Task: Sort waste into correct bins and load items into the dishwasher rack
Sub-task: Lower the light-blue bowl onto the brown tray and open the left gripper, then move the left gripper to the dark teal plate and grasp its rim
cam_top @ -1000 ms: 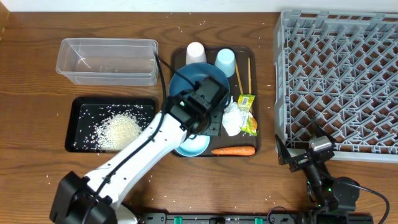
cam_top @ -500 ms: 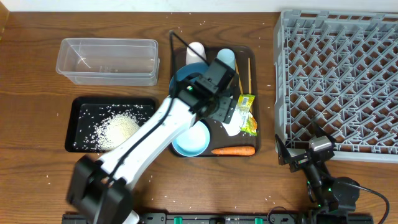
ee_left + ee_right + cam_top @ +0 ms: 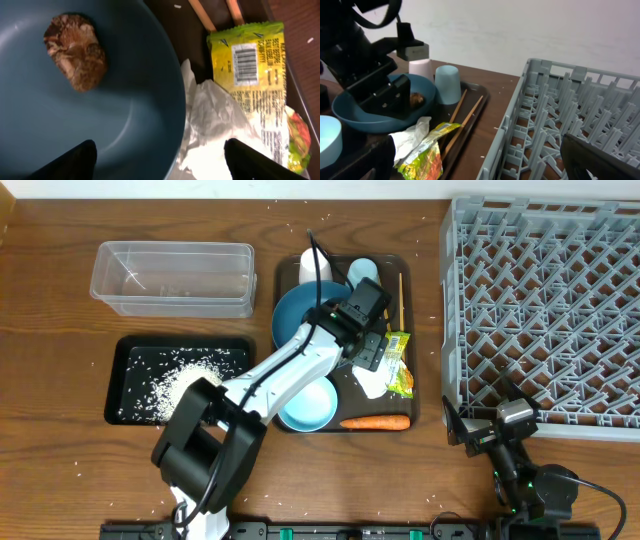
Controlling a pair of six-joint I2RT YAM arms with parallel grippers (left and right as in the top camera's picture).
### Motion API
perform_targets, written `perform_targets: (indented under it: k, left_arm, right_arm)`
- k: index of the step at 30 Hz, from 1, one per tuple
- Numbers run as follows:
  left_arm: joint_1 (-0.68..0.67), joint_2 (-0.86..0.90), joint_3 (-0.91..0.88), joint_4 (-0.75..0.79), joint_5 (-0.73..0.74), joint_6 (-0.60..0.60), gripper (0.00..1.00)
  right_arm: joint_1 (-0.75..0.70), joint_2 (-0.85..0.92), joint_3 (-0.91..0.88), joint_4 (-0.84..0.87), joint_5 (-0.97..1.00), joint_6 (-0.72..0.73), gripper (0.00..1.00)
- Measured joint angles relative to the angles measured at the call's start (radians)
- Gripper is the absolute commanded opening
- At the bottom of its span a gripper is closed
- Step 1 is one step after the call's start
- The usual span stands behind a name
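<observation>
We see our left gripper [image 3: 161, 159] wide open and empty over the rim of the smooth dark blue plate [image 3: 100, 115], which carries a rough brown lump [image 3: 75, 52]. The crumpled white tissue [image 3: 215, 120] lies just right of the plate. Since a second ago that arm has swung right, uncovering the pale round bowl [image 3: 305, 405]; our right gripper [image 3: 477, 160] gapes empty.

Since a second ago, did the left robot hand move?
Yes. The left gripper moved toward the dishwasher rack, nearer the light blue cup.

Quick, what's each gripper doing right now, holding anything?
Left gripper: open, holding nothing.
Right gripper: open, holding nothing.
</observation>
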Motion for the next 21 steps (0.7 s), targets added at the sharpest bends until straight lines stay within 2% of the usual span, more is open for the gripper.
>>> perform_targets:
  k: [10, 19, 21]
  left_arm:
    - [0.000, 0.089, 0.000, 0.029, -0.116, 0.004, 0.70]
    - [0.000, 0.095, 0.000, 0.029, -0.145, 0.005, 0.69]
    - [0.000, 0.095, 0.000, 0.029, -0.145, 0.003, 0.63]
  right_arm:
    - [0.000, 0.000, 0.000, 0.000, 0.000, 0.000, 0.99]
    - [0.000, 0.000, 0.000, 0.000, 0.000, 0.000, 0.99]
    - [0.000, 0.000, 0.000, 0.000, 0.000, 0.000, 0.99]
